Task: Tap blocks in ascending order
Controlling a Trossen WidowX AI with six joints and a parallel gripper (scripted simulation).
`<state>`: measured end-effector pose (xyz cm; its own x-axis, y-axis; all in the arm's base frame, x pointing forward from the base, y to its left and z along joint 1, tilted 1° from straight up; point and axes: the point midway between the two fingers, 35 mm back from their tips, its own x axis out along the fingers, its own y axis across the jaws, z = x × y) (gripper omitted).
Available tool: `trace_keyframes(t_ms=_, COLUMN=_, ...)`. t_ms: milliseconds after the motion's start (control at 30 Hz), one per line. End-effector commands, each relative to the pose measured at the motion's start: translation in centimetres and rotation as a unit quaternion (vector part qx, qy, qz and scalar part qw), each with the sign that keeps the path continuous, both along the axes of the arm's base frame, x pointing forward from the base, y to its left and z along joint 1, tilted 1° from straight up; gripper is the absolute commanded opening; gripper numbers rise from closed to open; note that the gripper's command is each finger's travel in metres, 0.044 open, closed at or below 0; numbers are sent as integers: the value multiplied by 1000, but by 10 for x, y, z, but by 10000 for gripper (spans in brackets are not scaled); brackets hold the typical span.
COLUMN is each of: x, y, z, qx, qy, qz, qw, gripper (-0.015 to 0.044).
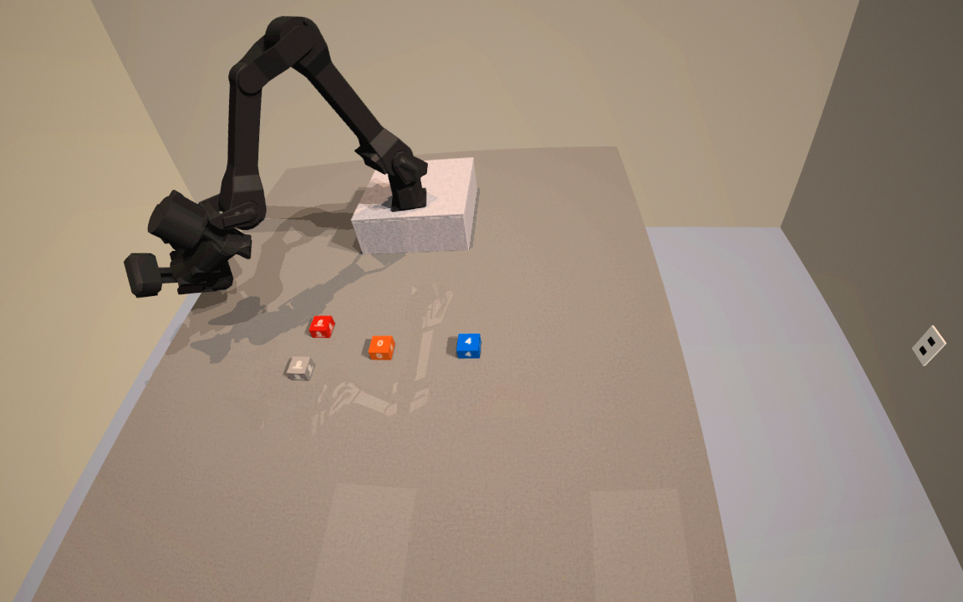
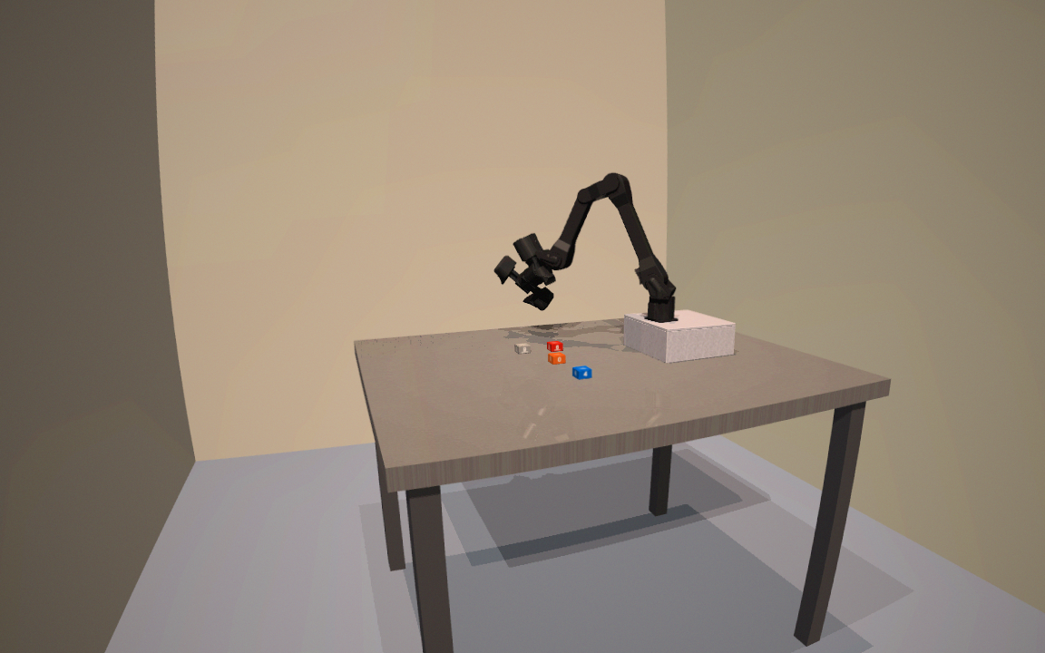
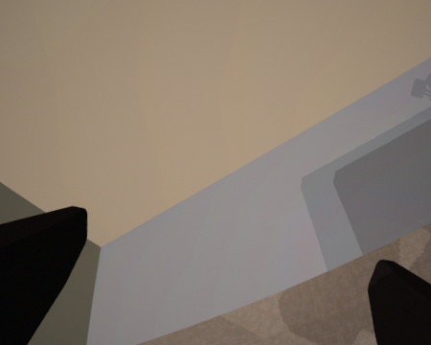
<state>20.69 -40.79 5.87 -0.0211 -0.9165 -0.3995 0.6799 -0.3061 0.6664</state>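
Observation:
An orange block (image 1: 380,348) (image 2: 556,357) shows 0. A blue block (image 1: 468,345) (image 2: 581,373) to its right in the top view shows 4. A red block (image 1: 322,326) (image 2: 554,345) shows what looks like a 6. A grey block (image 1: 299,368) (image 2: 522,348) has a digit too small to read surely. All sit apart on the table. My gripper (image 1: 173,290) (image 2: 518,294) (image 3: 231,252) is open and empty, raised over the table's left side in the top view, away from the blocks. No block shows in the wrist view.
The arm stands on a pale box (image 1: 414,235) (image 2: 699,344) at the back of the table (image 1: 545,449) (image 2: 461,422). The table's edge, the floor (image 3: 177,268) and a wall (image 3: 177,96) show in the wrist view.

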Motion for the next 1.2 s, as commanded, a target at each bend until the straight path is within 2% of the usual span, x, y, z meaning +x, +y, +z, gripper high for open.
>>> trace_keyframes(t_ms=0, x=2, y=1, z=-1, qx=5, qy=9, qz=7, qw=1000, gripper=400)
trace_keyframes(t_ms=100, x=23, y=22, z=-8, qx=71, qy=129, qz=112, qw=983, gripper=400)
trace_keyframes(t_ms=167, x=36, y=45, z=-14, qx=121, qy=224, qz=209, qw=944, gripper=400)
trace_keyframes(t_ms=233, x=46, y=72, z=-17, qx=164, qy=308, qz=307, qw=885, gripper=400)
trace_keyframes(t_ms=367, x=51, y=131, z=-14, qx=220, qy=428, qz=489, qw=728, gripper=400)
trace_keyframes(t_ms=600, x=42, y=190, z=-2, qx=243, qy=484, qz=634, qw=552, gripper=400)
trace_keyframes(t_ms=800, x=25, y=244, z=18, qx=242, qy=492, qz=744, qw=383, gripper=400)
trace_keyframes(t_ms=867, x=22, y=250, z=21, qx=241, qy=490, qz=754, qw=364, gripper=400)
trace_keyframes(t_ms=1167, x=22, y=250, z=21, qx=241, qy=490, qz=754, qw=364, gripper=400)
